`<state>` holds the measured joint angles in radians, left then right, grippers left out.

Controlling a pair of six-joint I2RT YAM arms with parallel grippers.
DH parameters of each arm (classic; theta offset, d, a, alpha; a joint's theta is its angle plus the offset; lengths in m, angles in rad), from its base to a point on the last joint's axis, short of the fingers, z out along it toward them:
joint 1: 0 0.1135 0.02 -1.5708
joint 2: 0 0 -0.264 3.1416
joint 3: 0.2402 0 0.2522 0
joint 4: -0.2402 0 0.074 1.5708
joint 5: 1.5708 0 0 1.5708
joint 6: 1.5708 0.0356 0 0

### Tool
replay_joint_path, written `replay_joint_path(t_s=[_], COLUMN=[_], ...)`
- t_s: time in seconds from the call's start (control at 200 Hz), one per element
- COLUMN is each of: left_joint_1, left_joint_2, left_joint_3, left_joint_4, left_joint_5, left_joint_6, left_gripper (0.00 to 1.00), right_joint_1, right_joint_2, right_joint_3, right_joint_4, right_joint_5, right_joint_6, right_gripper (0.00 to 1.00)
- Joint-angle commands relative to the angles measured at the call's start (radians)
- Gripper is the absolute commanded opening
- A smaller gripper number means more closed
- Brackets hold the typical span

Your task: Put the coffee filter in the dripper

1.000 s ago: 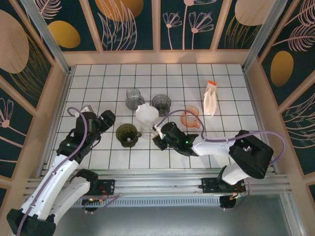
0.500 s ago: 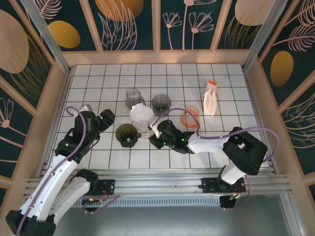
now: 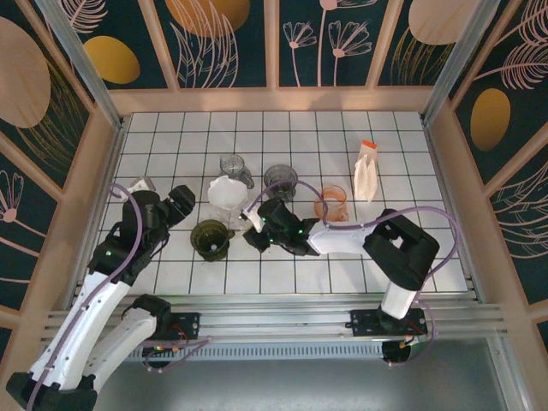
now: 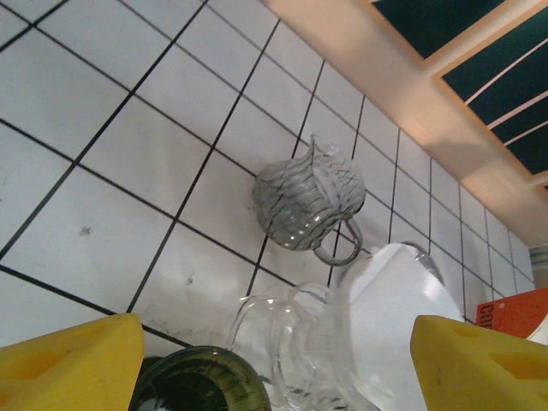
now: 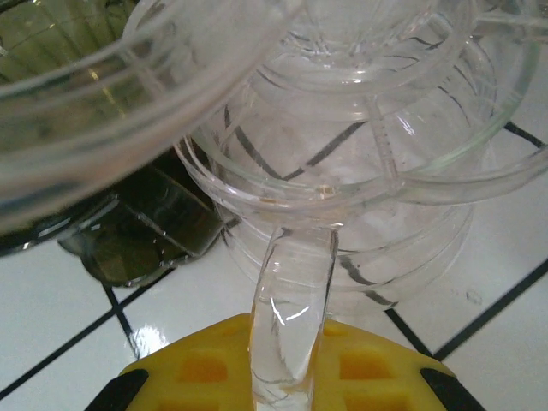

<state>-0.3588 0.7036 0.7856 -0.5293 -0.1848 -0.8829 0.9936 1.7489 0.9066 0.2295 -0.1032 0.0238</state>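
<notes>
**Top external first: filter at the clear dripper, spill risk**

Top external. The white coffee filter (image 3: 227,193) sits in or on the mouth of the clear dripper (image 3: 234,214); how well it is seated cannot be told. The right gripper (image 3: 254,228) is at the dripper's near side. The left gripper (image 3: 181,202) is off to the left, near a green dripper (image 3: 210,239). Behind stand a grey jug (image 3: 233,168), a dark dripper (image 3: 280,180), an orange dripper (image 3: 330,204) and a packet (image 3: 366,171).

Left wrist. The jaws of the left gripper (image 4: 274,364) stand wide and hold nothing. The coffee filter (image 4: 390,300) stands at the clear dripper (image 4: 282,338).

Right wrist. The jaws of the right gripper (image 5: 287,377) are narrow, pinching the clear dripper's handle (image 5: 291,291). The green dripper (image 5: 128,231) is just beside.

Hazards, as judged:
- The thin glass handle may twist in the pinch, tilting the dripper and shedding the loose filter.
- A sideways swing may knock the green dripper.
</notes>
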Motion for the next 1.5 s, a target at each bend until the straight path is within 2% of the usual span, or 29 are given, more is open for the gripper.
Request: replay_joint_path(t_s=[0.0, 0.405, 1.036, 1.321, 1.496], left_joint_1=[0.006, 0.005, 0.005, 0.006, 0.006], left_joint_2=[-0.018, -0.013, -0.018, -0.018, -0.011], left_joint_3=[0.040, 0.058, 0.044, 0.040, 0.032], left_joint_4=[-0.040, -0.058, -0.053, -0.051, -0.040], left_joint_5=[-0.036, -0.044, -0.044, -0.041, -0.039], left_joint_6=[0.031, 0.035, 0.032, 0.031, 0.031], left_gripper=[0.82, 0.82, 0.82, 0.83, 0.83], right_joint_1=[-0.012, -0.035, -0.039, -0.038, -0.038], right_joint_2=[0.037, 0.163, 0.180, 0.116, 0.075], right_joint_3=[0.066, 0.193, 0.256, 0.167, 0.112], right_joint_4=[0.037, 0.065, 0.017, 0.082, 0.112], right_joint_5=[-0.028, -0.078, -0.072, -0.054, -0.037], right_joint_6=[-0.025, -0.038, -0.030, -0.013, 0.003], right_gripper=[0.07, 0.10, 0.35, 0.53, 0.60])
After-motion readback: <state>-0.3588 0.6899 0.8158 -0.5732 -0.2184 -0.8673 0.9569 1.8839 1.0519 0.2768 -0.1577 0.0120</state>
